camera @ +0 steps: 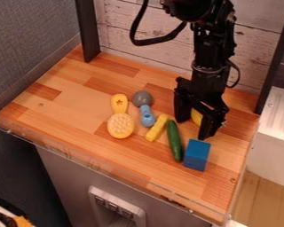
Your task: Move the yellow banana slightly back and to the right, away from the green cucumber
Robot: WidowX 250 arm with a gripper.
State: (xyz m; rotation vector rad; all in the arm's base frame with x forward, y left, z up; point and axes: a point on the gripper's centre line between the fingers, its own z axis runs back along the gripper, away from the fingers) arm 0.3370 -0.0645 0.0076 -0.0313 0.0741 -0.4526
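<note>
A slight sideways drift could be risking a knock to the blue block point(196, 155) at 6 o'clock or the green cucumber point(175, 141) at 7 o'clock, both sitting near the black gripper point(195, 127). The arm point(212, 53) is hanging steeply from 1 o'clock above the wooden tabletop point(67, 115), its fingers standing apart with a yellow piece point(196, 117) showing between them, contact remaining unclear

no readable text, labels, brands, numbers or signs on anything in view
</note>
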